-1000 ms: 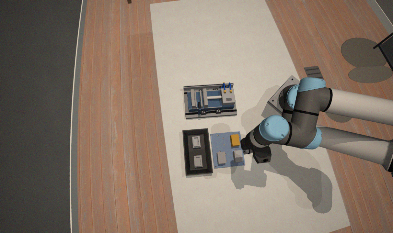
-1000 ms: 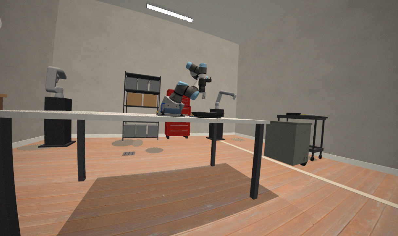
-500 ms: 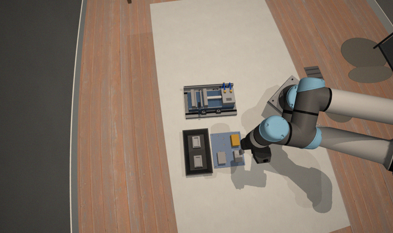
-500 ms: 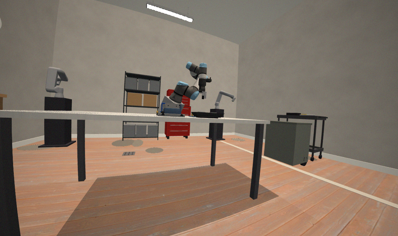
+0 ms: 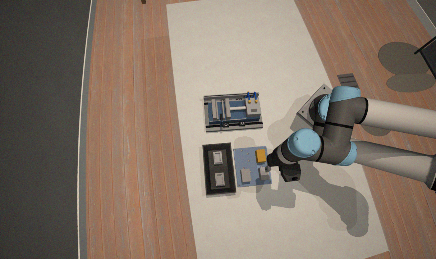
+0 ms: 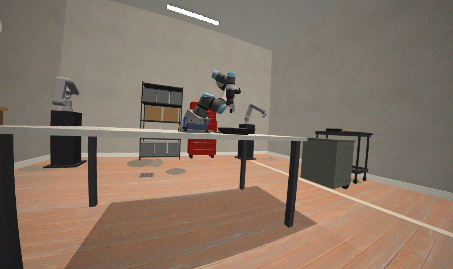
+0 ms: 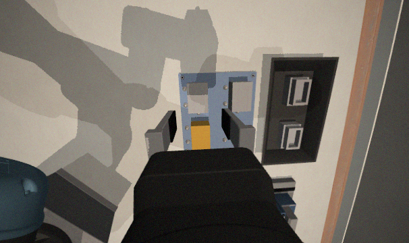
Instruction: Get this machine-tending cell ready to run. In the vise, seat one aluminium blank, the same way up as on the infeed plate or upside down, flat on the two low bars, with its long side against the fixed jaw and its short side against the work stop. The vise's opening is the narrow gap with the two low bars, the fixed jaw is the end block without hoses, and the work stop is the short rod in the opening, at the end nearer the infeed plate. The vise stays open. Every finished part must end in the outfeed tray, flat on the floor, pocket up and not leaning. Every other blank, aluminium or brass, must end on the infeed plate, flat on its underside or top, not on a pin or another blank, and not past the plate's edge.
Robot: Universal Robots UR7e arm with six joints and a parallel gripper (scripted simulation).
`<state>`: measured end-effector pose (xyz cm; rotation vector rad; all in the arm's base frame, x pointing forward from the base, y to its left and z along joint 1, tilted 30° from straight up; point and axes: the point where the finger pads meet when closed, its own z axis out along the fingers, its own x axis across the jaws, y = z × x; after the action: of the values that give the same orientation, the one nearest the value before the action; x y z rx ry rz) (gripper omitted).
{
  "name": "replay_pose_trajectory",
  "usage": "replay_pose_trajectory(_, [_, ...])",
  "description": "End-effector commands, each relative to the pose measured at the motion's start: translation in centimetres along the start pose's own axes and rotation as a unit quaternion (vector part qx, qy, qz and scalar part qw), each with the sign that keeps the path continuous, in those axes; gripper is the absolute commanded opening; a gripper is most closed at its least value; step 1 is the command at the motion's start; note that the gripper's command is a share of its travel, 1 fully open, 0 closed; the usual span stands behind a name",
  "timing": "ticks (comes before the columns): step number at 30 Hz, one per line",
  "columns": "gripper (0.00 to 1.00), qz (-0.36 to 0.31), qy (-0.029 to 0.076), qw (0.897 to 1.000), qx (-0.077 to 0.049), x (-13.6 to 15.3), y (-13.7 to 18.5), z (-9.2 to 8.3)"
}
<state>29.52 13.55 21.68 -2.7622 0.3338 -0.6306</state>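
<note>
Blanks are all parked on the infeed plate (image 5: 240, 154), lower centre of the top view: the brass blank (image 5: 260, 155) at the plate's upper right, one aluminium blank (image 5: 246, 175) lower centre, a second aluminium blank (image 5: 264, 173) lower right. All three appear to lie flat between the locating pins, presumably so each can be found at a known spot; whether any rests on a pin cannot be resolved.

Both finished parts (image 5: 217, 158) are seen pocket up inside the outfeed tray (image 5: 208, 167), just left of the plate, so that share of the job is judged done. The vise (image 5: 233, 111), above the plate in the top view, is open and its gap looks unloaded; seating one aluminium blank is judged the remaining step.

The end effector (image 7: 198, 128) is spread to full width and nothing is held or touched. In the wrist view its fingers are seen well above the worktop (image 7: 90, 34), straddling the brass blank (image 7: 200, 135) in line of sight only. An aluminium blank (image 7: 240, 96) sits further up the frame; re-aiming there is judged necessary, since brass is not wanted in the vise.
</note>
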Motion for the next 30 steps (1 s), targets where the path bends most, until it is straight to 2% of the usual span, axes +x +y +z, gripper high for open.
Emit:
replay_pose_trajectory(1, [1.0, 0.0, 0.0, 1.0, 0.0, 0.0, 0.0, 0.0])
replay_pose_trajectory(16, [1.0, 0.0, 0.0, 1.0, 0.0, 0.0, 0.0, 0.5])
replay_pose_trajectory(30, [1.0, 0.0, 0.0, 1.0, 0.0, 0.0, 0.0, 2.8])
